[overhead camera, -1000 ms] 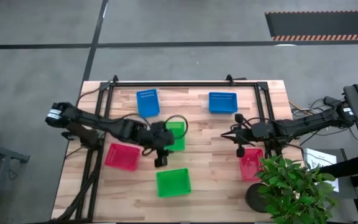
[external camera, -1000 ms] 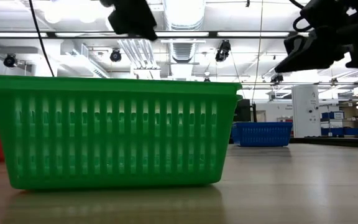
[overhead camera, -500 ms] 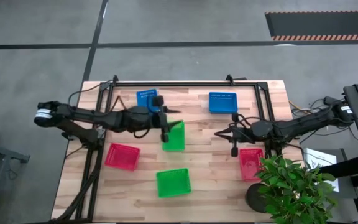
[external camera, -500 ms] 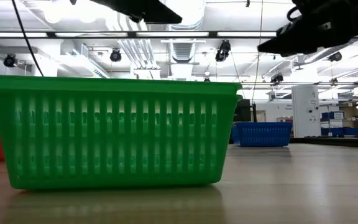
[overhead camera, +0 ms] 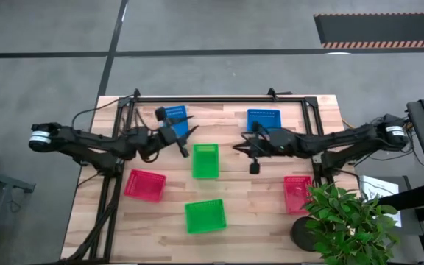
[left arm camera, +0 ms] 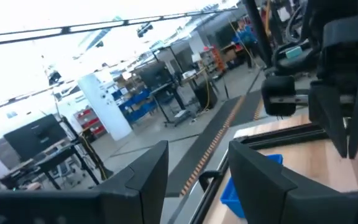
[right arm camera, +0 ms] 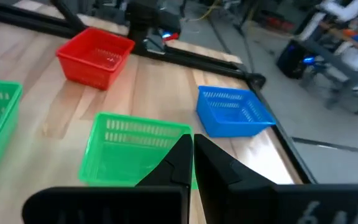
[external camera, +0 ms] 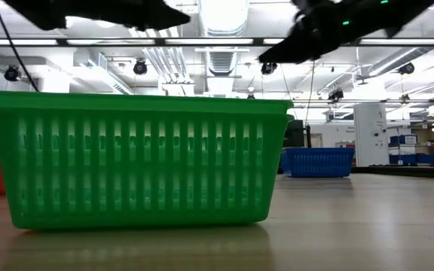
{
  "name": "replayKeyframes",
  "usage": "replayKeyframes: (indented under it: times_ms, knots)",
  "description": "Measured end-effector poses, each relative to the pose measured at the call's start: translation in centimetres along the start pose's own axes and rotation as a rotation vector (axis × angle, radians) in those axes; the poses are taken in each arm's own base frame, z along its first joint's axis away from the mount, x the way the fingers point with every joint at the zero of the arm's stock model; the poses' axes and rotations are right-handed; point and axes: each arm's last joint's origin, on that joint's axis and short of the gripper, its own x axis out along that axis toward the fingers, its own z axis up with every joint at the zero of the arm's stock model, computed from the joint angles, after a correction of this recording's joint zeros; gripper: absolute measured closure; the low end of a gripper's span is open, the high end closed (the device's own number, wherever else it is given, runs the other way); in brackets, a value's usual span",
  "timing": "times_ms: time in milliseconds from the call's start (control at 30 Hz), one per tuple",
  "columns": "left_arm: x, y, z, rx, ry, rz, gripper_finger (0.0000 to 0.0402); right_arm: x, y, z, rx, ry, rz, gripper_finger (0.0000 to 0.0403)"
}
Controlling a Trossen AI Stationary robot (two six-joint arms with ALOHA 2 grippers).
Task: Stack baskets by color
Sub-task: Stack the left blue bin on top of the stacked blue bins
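Both arms have shifted since a second ago: the left gripper (overhead camera: pixel 183 149), which hung over the middle green basket, has swung back toward the far-left blue basket, and the right gripper (overhead camera: pixel 251 163) has left the red basket at the right edge and come in toward the table's centre. From where I stand, the left gripper's fingers (left arm camera: pixel 260 180) are spread apart with nothing between them, hovering just beside the left blue basket (overhead camera: pixel 172 120). The right gripper is pinched fully closed and empty, hanging above bare wood between the middle green basket (overhead camera: pixel 205 160) and the right blue basket (overhead camera: pixel 263 120). On the table (overhead camera: pixel 249 213) six basket piles show from above: two blue at the far side, a green one in the middle, another green basket (overhead camera: pixel 205 216) nearer the front edge, a red basket (overhead camera: pixel 145 185) at front left and a red basket (overhead camera: pixel 297 193) at right, partly behind a potted plant (overhead camera: pixel 344 221). Whether any of these is already a nested pair I cannot tell. I judge the green step is still to be done and blue comes next: the right gripper needs to open, settle over the rim of the left blue basket, close on its wall, and carry it across to the other blue one.
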Motion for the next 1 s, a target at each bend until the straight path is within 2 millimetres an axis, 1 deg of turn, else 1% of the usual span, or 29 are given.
replayKeyframes:
  times_ms: [133, 267, 367, 533, 733, 800, 900, 1000]
  knots:
    - [-1.8, 1.1, -0.1, -0.069, -0.039, 0.023, 0.0249, 2.6, -2.0, 0.4, 0.014, 0.055, 0.032, 0.0394]
    - [-3.1, 1.4, -0.8, -0.077, -0.045, 0.011, 0.0249, 5.1, -3.9, 0.8, -0.014, 0.099, 0.042, 0.0394]
    - [-3.8, 1.6, -1.4, -0.079, -0.046, 0.011, 0.0249, 7.0, -5.5, 0.8, -0.020, 0.164, 0.030, 0.0394]
    - [-4.6, 1.4, -2.6, -0.061, -0.024, -0.003, 0.0249, 10.4, -8.3, 0.5, -0.036, 0.281, 0.050, 0.0394]
    - [-4.8, 1.6, -2.4, -0.042, -0.040, 0.005, 0.0249, 14.0, -11.4, 0.4, -0.056, 0.306, 0.141, 0.0394]
    - [-4.9, 1.8, -2.3, -0.047, -0.047, 0.010, 0.0249, 14.9, -12.1, 0.4, -0.086, 0.312, 0.156, 0.0394]
    - [-5.1, 2.0, -2.1, -0.071, -0.056, 0.014, 0.0249, 16.2, -12.4, 0.4, -0.167, 0.316, 0.176, 0.0394]
    - [-5.1, 1.8, -2.4, -0.106, -0.044, 0.006, 0.0249, 17.3, -12.8, 0.7, -0.234, 0.297, 0.179, 0.0394]
